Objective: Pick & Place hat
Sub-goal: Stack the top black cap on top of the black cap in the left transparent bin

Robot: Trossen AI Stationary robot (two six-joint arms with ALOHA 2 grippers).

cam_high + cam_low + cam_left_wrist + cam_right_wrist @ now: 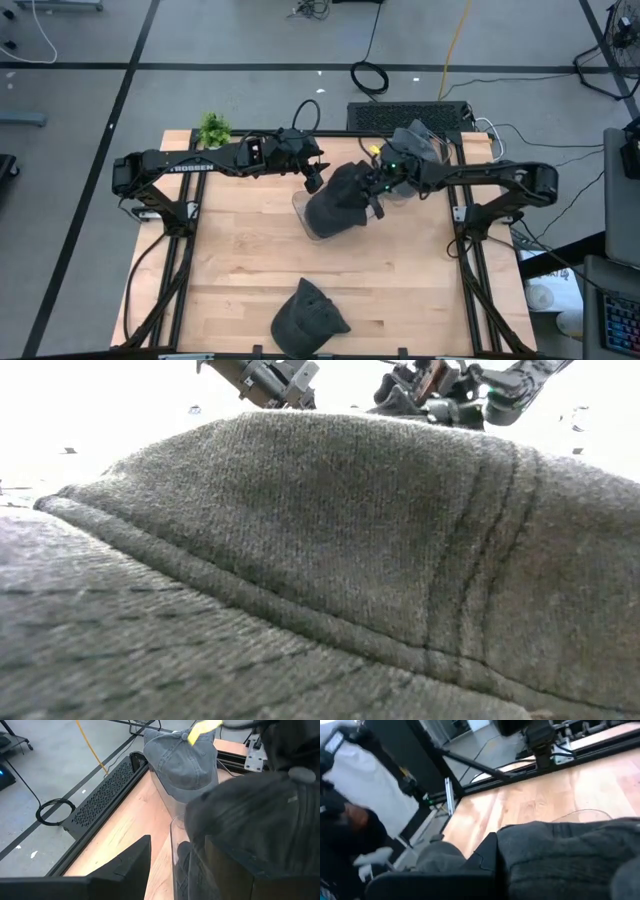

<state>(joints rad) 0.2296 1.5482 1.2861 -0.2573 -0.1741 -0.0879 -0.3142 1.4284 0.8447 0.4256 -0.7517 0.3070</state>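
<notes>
I see the wooden table (250,270) filling the frame's centre. A dark grey hat (340,198) sits at centre, over a clear container (312,222). The right gripper (374,190) is pinched on this hat. The left gripper (313,176), just upper left of it, stands spread. A second dark cap (305,318) lies at bottom centre; a lighter grey cap (420,143) sits upper right.

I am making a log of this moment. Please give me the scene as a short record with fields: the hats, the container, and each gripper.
dark hat: held by the right gripper over the clear container
clear container: mid-table, under the dark hat
right gripper: shut on dark hat
left gripper: open, beside the dark hat
second dark hat: lies at the table's near edge
grey hat: at the far right edge
</notes>
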